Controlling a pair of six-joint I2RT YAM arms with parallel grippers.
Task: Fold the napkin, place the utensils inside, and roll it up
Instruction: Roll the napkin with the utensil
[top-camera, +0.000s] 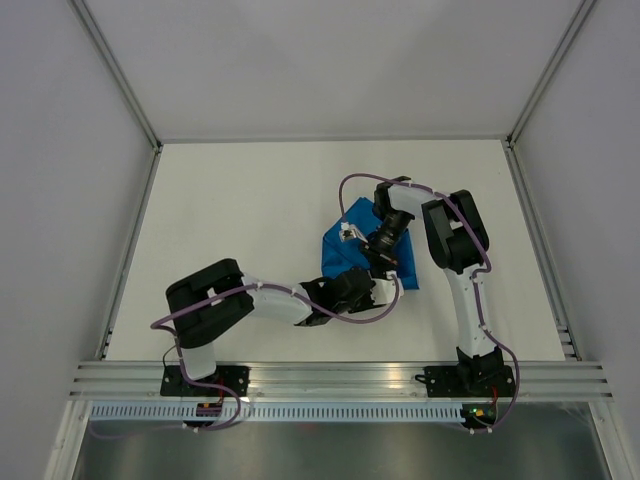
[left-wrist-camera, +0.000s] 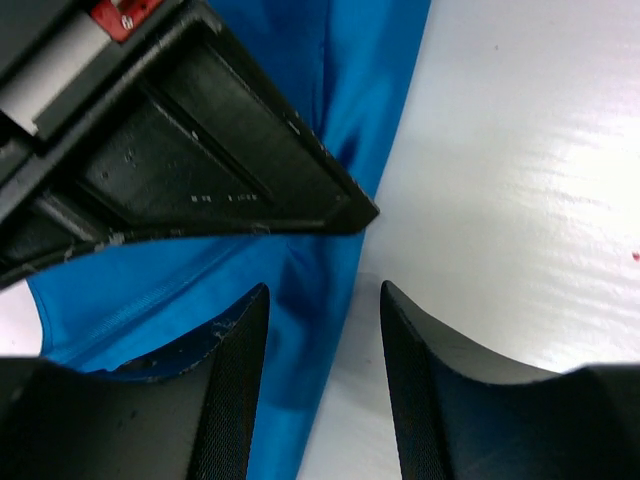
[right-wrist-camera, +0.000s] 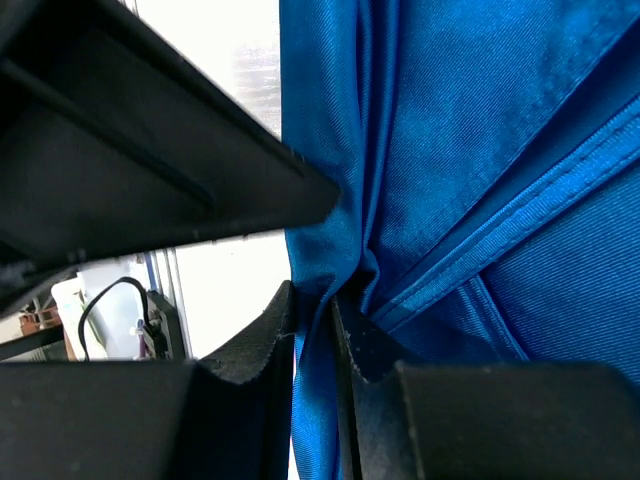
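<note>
**Right gripper (right-wrist-camera: 312, 295) pinching napkin (top-camera: 337, 255); left gripper (left-wrist-camera: 323, 290) open at cloth edge**

The napkin lies bunched on the table (top-camera: 250, 220), slightly toward 3 o'clock from the table's centre. The right gripper's jaws are nearly together, with a raised fold of the blue fabric pinched between them. The left gripper's jaws are well apart and hold nothing. It sits at the cloth's 5 o'clock edge. In the left wrist view, one finger (left-wrist-camera: 230, 380) is over fabric and the other is over bare table. Whether either finger touches the cloth cannot be determined.
</note>
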